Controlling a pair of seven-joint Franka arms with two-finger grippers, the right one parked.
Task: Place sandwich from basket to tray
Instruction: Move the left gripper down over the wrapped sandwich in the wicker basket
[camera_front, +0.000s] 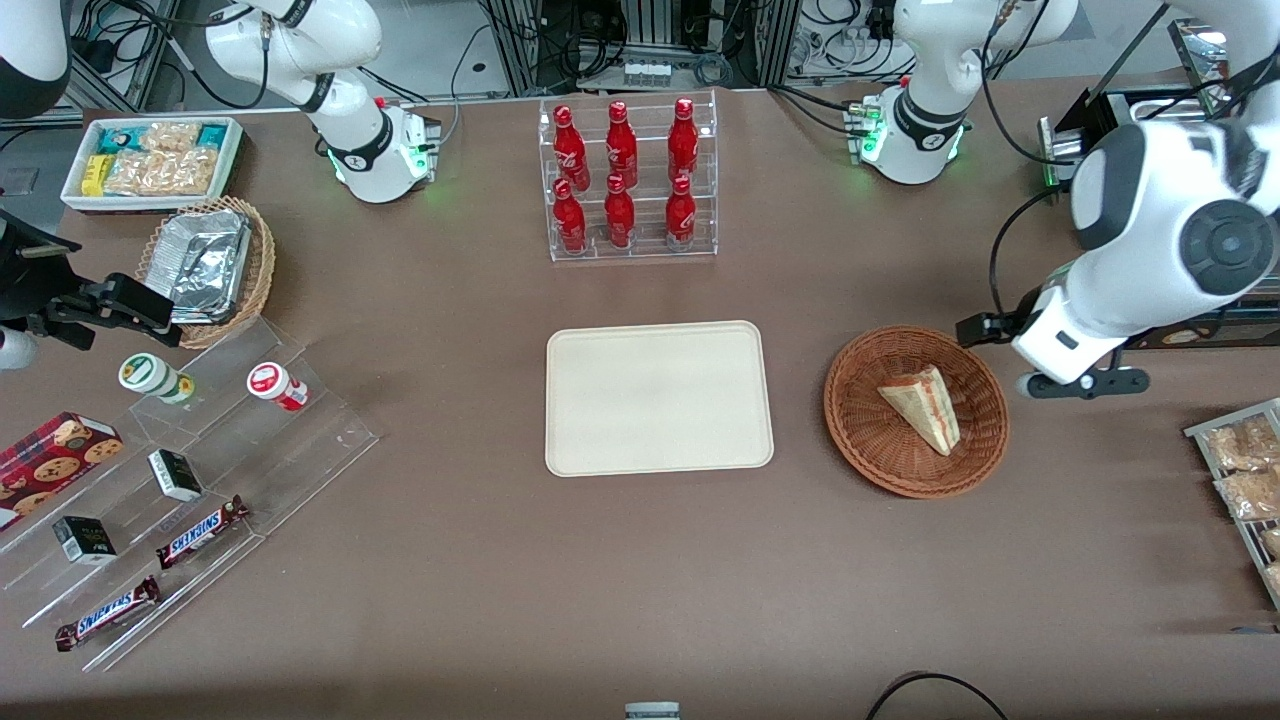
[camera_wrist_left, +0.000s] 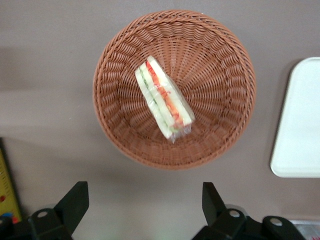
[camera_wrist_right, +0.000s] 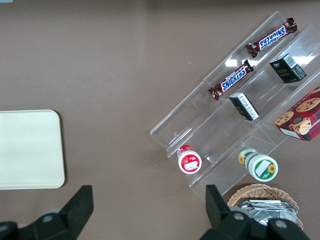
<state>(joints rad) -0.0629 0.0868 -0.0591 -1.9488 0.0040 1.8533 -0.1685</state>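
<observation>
The sandwich is a clear-wrapped white wedge with red and green filling. It lies in the round reddish-brown basket. In the left wrist view the sandwich lies near the middle of the basket. The cream tray sits bare on the table beside the basket, toward the parked arm's end; it also shows in the left wrist view and the right wrist view. My left gripper hovers above the table just outside the basket's rim, toward the working arm's end. The gripper is open and empty.
A clear rack of red bottles stands farther from the camera than the tray. A tan basket of foil containers, a white snack bin and a clear stepped shelf of snacks lie toward the parked arm's end. Snack packets lie at the working arm's end.
</observation>
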